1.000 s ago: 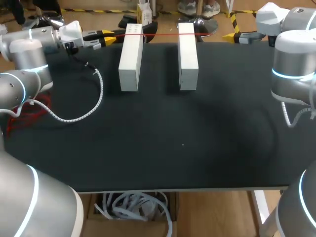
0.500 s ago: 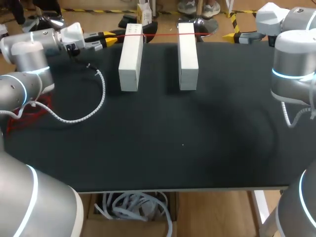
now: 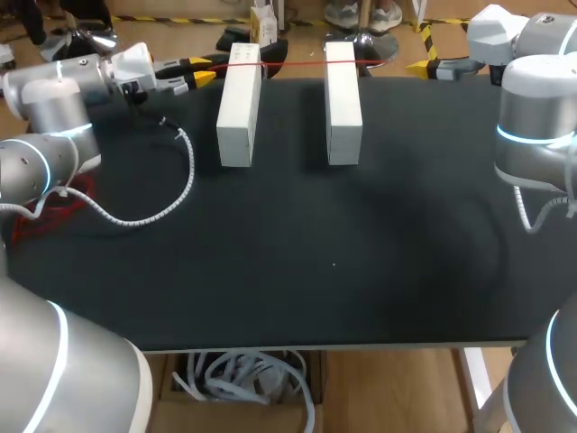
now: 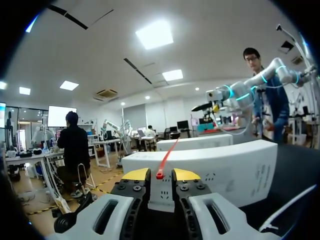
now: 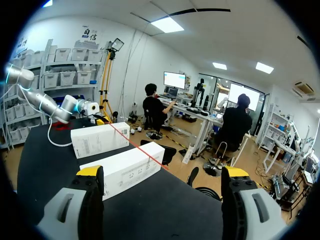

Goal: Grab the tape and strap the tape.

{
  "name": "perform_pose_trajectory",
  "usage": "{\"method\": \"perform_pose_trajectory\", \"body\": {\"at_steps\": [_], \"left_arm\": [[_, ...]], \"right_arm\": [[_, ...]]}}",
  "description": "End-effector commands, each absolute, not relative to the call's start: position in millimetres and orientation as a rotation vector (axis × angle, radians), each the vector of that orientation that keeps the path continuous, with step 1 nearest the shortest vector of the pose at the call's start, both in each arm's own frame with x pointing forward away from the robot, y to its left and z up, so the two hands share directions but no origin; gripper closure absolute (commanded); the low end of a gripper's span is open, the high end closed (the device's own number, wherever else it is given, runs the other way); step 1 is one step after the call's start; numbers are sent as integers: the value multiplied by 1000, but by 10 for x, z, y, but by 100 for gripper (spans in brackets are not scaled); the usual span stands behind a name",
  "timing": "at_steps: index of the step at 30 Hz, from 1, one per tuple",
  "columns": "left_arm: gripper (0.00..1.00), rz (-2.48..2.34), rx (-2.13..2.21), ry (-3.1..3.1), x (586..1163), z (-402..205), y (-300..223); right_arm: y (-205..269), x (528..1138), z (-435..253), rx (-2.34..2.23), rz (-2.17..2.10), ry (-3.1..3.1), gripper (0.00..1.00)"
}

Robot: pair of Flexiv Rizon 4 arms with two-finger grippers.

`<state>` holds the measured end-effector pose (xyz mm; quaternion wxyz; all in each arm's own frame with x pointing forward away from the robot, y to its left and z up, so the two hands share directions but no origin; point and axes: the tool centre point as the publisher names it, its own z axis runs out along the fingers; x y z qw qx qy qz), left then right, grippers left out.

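Note:
Two long white boxes, the left box (image 3: 238,104) and the right box (image 3: 343,99), lie side by side at the table's far edge. A thin red tape (image 3: 297,62) runs taut across their far ends. My left gripper (image 3: 200,71) is just left of the left box. In the left wrist view, the tape's end (image 4: 160,174) sits in the narrow gap of this gripper (image 4: 161,175), with neither yellow tip visibly touching it. My right gripper (image 3: 442,69) hangs wide open at the far right, apart from the boxes (image 5: 125,170) and the tape (image 5: 135,147).
The black table (image 3: 334,262) stretches toward me from the boxes. A white coiled cable (image 3: 171,185) from my left arm loops over its left part. A tangle of red cord (image 3: 54,206) lies at the left edge.
My left gripper has shifted slightly right, toward the left box, and its fingers have parted a little. The right arm and the boxes have not moved.

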<state>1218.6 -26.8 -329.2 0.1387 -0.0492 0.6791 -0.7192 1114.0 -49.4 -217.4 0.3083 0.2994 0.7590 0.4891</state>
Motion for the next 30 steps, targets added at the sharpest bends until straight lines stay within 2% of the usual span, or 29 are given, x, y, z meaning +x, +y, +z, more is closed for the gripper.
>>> {"method": "perform_pose_trajectory", "body": {"at_steps": [1, 3, 19, 22, 23, 24, 30], "left_arm": [[83, -2357, 718, 2297, 12253, -3354, -245], [85, -2358, 716, 2297, 12247, -3356, -244], [84, -2365, 717, 2289, 12220, -3373, -245], [87, -2367, 716, 2288, 12218, -3374, -245], [91, -2367, 715, 2288, 12217, -3375, -245], [100, -2367, 715, 2286, 12214, -3375, -244], [100, -2367, 718, 2282, 12191, -3364, -247]], "right_arm": [[-497, 11141, -2169, 792, 1292, 2010, 0], [-497, 11141, -2169, 792, 1292, 2010, 0], [-497, 11141, -2169, 792, 1292, 2010, 0], [-497, 11141, -2169, 792, 1292, 2010, 0], [-497, 11141, -2169, 792, 1292, 2010, 0], [-497, 11141, -2169, 792, 1292, 2010, 0], [-497, 11141, -2169, 792, 1292, 2010, 0]]}}
